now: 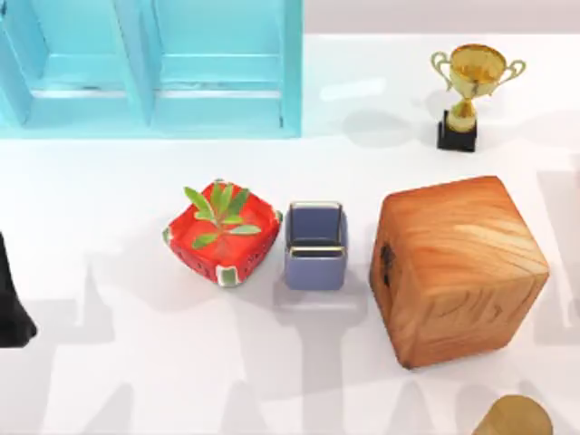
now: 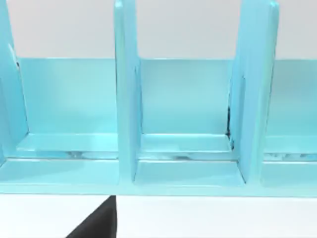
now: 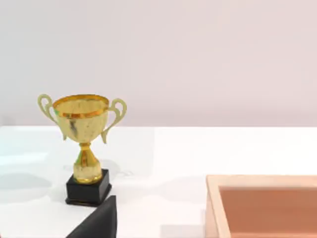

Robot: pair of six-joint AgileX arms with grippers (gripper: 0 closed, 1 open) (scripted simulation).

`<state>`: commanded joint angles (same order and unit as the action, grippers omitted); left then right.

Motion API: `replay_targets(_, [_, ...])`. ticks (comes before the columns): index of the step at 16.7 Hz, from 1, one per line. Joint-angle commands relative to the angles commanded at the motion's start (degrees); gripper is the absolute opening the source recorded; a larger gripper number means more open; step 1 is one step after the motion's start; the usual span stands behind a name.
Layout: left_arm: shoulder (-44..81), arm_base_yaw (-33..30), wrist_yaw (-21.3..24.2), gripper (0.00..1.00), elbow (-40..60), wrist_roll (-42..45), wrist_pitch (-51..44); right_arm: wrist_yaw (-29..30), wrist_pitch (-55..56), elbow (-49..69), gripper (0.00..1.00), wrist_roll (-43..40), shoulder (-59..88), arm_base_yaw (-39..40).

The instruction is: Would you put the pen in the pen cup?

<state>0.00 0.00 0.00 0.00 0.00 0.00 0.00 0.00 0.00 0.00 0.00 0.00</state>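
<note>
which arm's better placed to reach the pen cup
Probably left: the left arm is at the left edge, only the watermelon pot between; the wooden box stands right of the pen cup.

A matte black piece of the left arm [image 1: 11, 299] shows at the left edge, smooth and unmarked; each wrist view catches a black wedge of its own gripper.

The cup [image 1: 315, 246] is small, square and blue-grey, with rounded corners and a shiny metallic rim. It stands upright on the white surface [image 1: 136, 362] near the middle, its mouth open upward. It sits between a red pot [image 1: 223, 232] just to its left and a wooden box [image 1: 458, 269] to its right, apart from both.
</note>
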Motion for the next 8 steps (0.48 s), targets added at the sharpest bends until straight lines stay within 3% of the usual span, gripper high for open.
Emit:
replay_targets(4, [1.82,0.82,0.55,1.0,1.25,-0.51,-0.86,0.0,0.0,0.0,1.0,0.0,0.0,0.0])
replay_targets(8, [12.61,5.17,3.79,1.0,7.98,-3.16,-5.46,0.0,0.0,0.0,1.0,0.0,0.0,0.0])
